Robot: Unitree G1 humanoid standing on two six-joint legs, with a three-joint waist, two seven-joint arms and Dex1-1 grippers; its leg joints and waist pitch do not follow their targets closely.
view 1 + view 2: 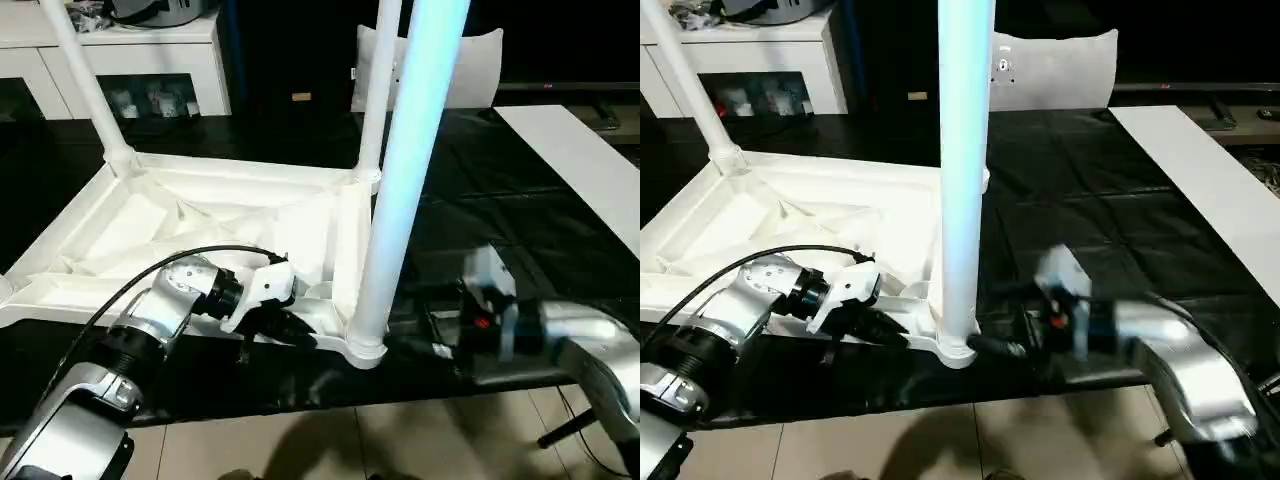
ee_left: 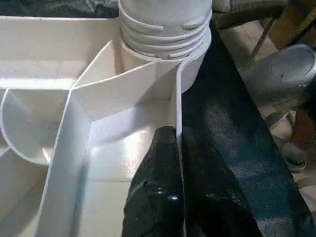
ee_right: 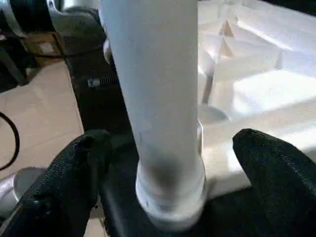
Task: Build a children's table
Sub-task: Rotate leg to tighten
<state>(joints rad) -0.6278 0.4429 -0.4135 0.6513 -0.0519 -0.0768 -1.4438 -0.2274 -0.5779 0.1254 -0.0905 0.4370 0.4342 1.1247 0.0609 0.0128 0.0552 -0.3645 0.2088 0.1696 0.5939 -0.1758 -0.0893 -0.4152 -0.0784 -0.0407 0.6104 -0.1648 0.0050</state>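
Children's table (image 1: pixel 200 215) lies upside down on the black bench (image 1: pixel 480 220), ribbed underside up, filling the 9 to 11 o'clock part of the head view. Three legs stand in corner sockets: near leg (image 1: pixel 405 170) at the centre, far leg (image 1: pixel 380 90) at 12 o'clock behind it, third leg (image 1: pixel 85 85) at 10 o'clock.

Left gripper (image 1: pixel 285 325) sits at 7 o'clock on the table's near edge, just beside the near leg's socket. In the left wrist view its black fingers (image 2: pixel 158 197) are pressed together on the thin rim wall of the children's table.

Right gripper (image 3: pixel 168 168) comes in from 4 o'clock, fingers (image 3: pixel 276 173) spread wide, one each side of the near leg's base, not touching it.

White cabinet (image 1: pixel 150 60) at 11 o'clock behind the bench; flat white board (image 1: pixel 580 160) at 2 o'clock.
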